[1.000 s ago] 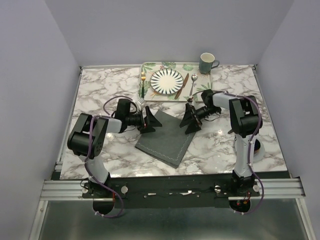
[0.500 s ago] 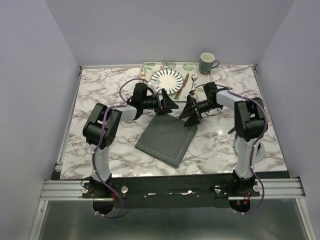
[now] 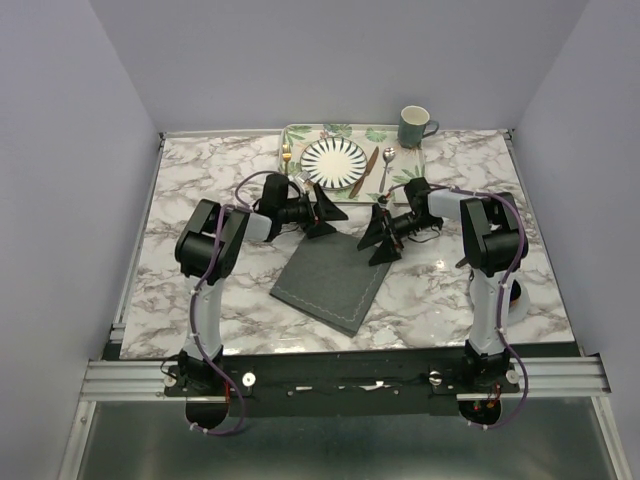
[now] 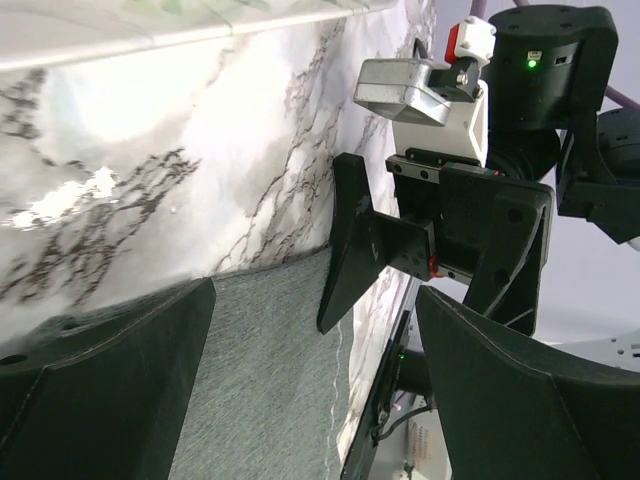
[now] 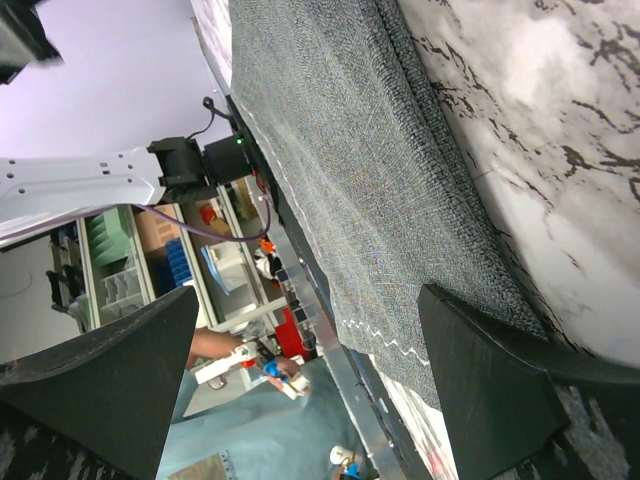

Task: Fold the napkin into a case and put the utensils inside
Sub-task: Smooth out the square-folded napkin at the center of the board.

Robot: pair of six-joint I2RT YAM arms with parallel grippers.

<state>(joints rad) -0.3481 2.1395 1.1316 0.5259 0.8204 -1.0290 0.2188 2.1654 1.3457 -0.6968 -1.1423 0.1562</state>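
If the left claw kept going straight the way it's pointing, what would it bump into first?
Probably the right claw, which faces the left claw across the napkin's far corner. It might brush the napkin first; height is unclear.

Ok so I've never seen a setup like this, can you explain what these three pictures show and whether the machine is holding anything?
It is two robot arms bolted at the near edge of a marble table. The overhead picture looks down from above and behind them; the other two come from a camera on each wrist, so the dark shapes at their edges are that arm's own fingers. A dark grey napkin lies on the table, with the left hand and right hand at its far edge, both open and holding nothing. Behind it a leaf-patterned tray carries a striped plate, a fork, a knife and a spoon; a green mug stands by its far right corner.
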